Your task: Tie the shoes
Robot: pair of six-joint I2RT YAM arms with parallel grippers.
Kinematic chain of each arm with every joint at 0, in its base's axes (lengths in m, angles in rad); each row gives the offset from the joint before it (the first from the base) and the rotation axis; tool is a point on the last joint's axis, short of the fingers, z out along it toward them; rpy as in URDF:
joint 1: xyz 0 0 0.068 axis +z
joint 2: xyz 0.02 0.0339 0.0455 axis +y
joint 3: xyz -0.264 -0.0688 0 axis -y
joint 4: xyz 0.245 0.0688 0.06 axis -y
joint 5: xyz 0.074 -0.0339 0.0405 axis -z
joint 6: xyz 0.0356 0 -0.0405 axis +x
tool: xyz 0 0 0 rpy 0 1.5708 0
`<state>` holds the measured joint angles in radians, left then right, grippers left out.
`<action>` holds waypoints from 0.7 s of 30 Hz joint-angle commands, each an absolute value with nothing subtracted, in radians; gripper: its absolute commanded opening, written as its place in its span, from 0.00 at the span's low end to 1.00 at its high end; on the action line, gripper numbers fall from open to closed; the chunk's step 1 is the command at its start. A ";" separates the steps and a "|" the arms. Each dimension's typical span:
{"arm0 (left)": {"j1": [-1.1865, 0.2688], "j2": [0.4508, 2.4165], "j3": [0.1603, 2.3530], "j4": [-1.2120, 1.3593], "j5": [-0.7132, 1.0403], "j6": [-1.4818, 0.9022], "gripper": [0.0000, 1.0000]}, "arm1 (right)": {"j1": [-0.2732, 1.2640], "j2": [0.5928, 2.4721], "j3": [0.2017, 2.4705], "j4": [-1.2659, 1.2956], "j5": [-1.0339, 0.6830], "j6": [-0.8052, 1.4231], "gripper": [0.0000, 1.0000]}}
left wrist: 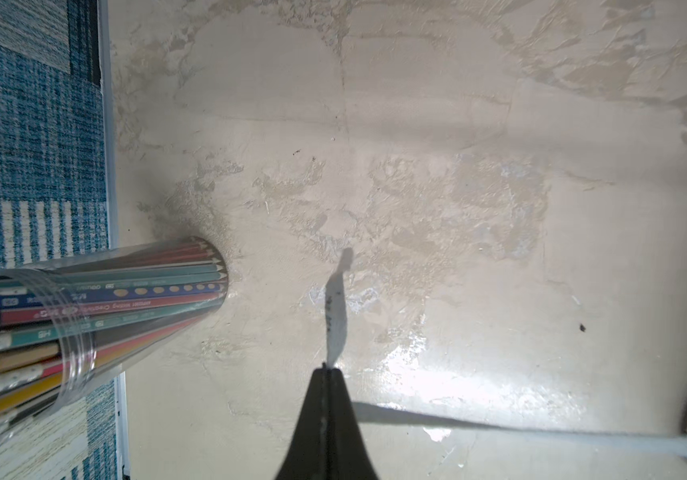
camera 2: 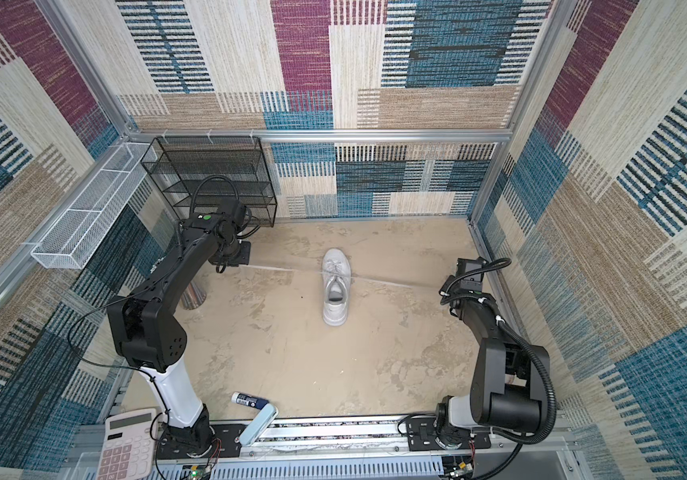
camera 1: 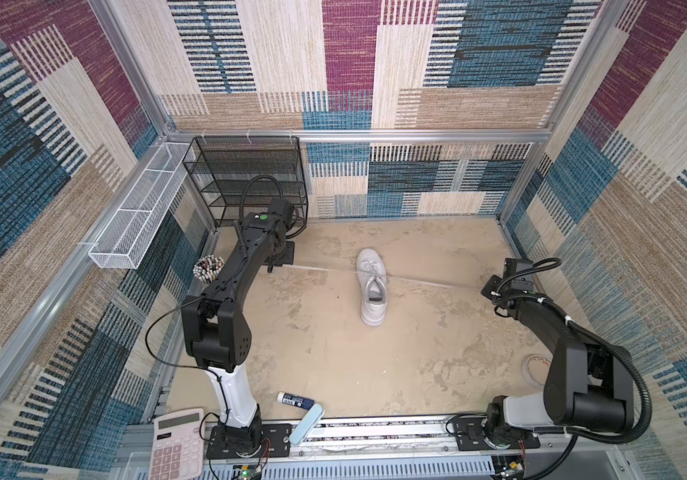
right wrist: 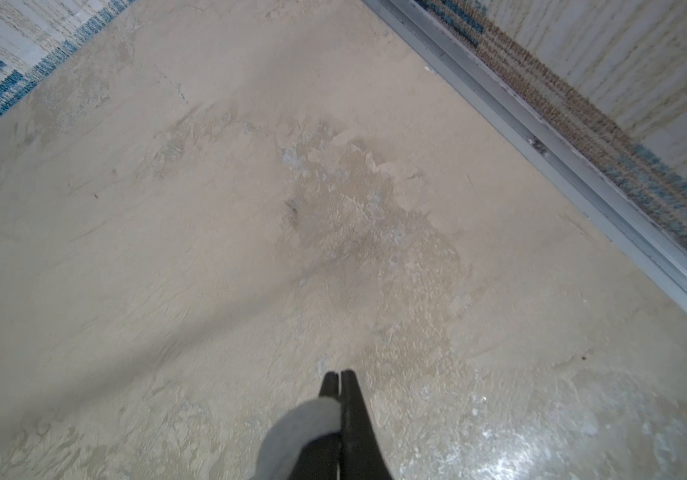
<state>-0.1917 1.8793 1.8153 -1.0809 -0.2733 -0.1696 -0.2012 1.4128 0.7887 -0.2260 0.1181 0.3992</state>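
Sneaker (camera 1: 371, 286) sits mid table (camera 1: 316, 365), heel to the near side, toe away. Nearest, calculator (camera 1: 177, 442) is cut off by the frame edge. Laces (left wrist: 541, 431) run taut L & R off the sneaker, hard to trace in both top views. Left gripper (left wrist: 328, 368) pinched on one lace; right gripper (right wrist: 338, 372) clamped too, w/ a blurred pale strip, apparently the other lace. Pencil cup (left wrist: 84, 307) half hidden behind left arm (camera 1: 225, 291).
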 commanded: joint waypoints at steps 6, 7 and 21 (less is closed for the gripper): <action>-0.166 1.845 1.774 -1.053 -0.251 -0.175 0.00 | -0.206 1.416 0.808 -0.204 0.088 0.389 0.00; -0.171 1.825 1.750 -1.023 -0.235 -0.170 0.00 | -0.205 1.408 0.819 -0.216 0.063 0.394 0.00; -0.265 1.824 1.665 -0.903 -0.085 -0.264 0.00 | -0.154 1.414 0.897 -0.237 -0.173 0.394 0.00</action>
